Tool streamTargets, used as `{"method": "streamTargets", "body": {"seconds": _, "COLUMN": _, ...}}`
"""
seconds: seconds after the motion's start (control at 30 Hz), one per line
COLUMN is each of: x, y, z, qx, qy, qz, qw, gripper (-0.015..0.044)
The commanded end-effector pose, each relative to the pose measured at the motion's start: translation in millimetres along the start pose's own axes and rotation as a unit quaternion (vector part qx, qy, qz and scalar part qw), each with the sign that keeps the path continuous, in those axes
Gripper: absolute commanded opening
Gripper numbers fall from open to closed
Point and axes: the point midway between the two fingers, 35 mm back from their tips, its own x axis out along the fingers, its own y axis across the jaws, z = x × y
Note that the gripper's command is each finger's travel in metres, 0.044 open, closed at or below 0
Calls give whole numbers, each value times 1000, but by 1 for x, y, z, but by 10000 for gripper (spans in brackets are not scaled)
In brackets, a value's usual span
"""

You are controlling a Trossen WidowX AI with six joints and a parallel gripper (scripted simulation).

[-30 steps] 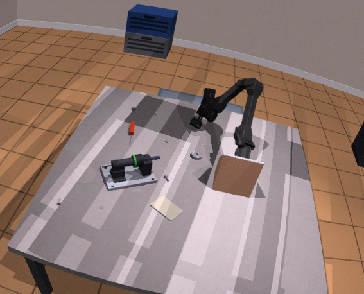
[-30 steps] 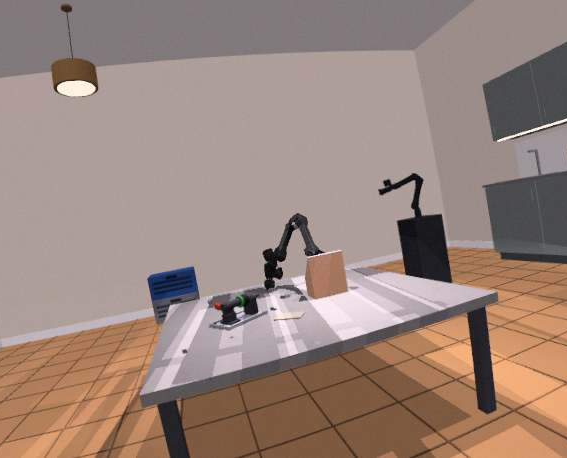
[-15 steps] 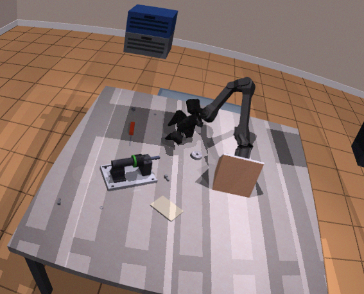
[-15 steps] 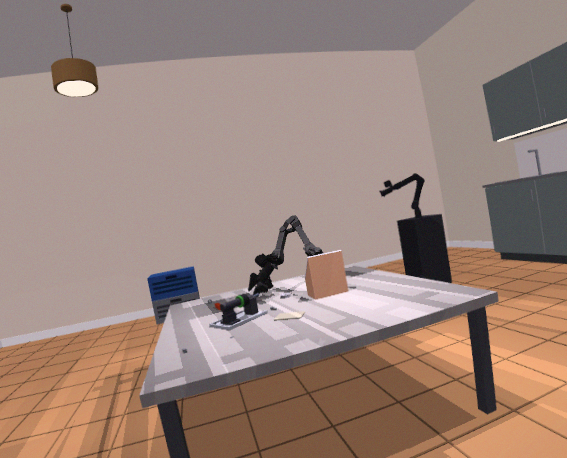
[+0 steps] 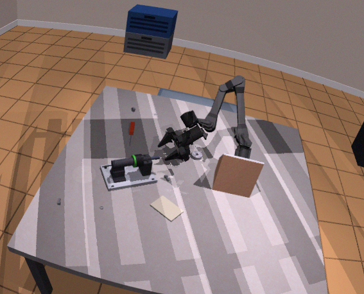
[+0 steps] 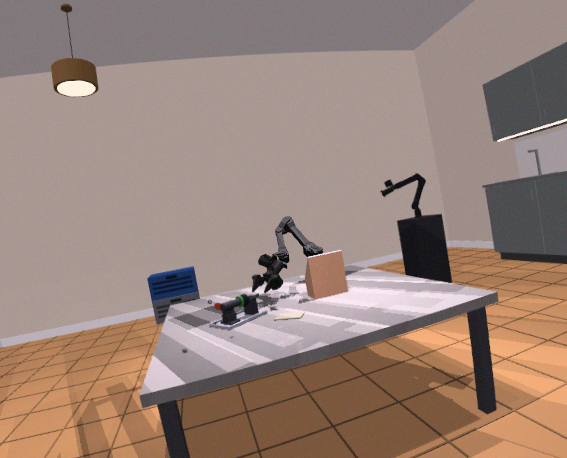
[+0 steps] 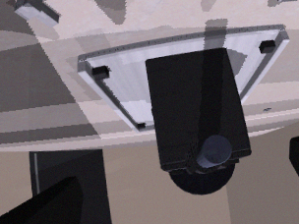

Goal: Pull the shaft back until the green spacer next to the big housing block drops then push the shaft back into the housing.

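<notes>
The white base plate (image 5: 131, 185) (image 7: 123, 85) carries two black supports. A dark cylinder (image 5: 121, 162) lies across the left one. The green spacer (image 5: 134, 160) (image 6: 241, 301) is a ring between that cylinder and dark parts beside the right black block (image 5: 146, 168) (image 7: 197, 98); it is hidden in the wrist view. The grey shaft end (image 5: 155, 157) (image 7: 217, 149) sticks out of the right block, towards my gripper. My gripper (image 5: 162, 153) (image 6: 259, 291) is open and empty, just beyond the shaft's free end, with its fingers spread to either side. Other spacers are not clearly distinguishable.
A tan upright panel (image 5: 237, 176) (image 6: 327, 274) stands by the arm's base. A grey ring (image 5: 196, 155) lies under the gripper. A small grey part (image 5: 167, 178) lies right of the plate, a cream card (image 5: 166, 208) in front, and a red-handled screwdriver (image 5: 131, 128) behind.
</notes>
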Motion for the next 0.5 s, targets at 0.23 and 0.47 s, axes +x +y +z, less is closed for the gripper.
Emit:
{"method": "streamTargets", "body": {"seconds": 0.23, "x": 2, "y": -15, "z": -6, "qx": -1, "qy": 11, "qz": -15, "qw": 1000, "gripper": 440}}
{"method": "streamTargets", "body": {"seconds": 0.47, "x": 2, "y": -15, "z": -6, "qx": -1, "qy": 11, "qz": -15, "qw": 1000, "gripper": 440}}
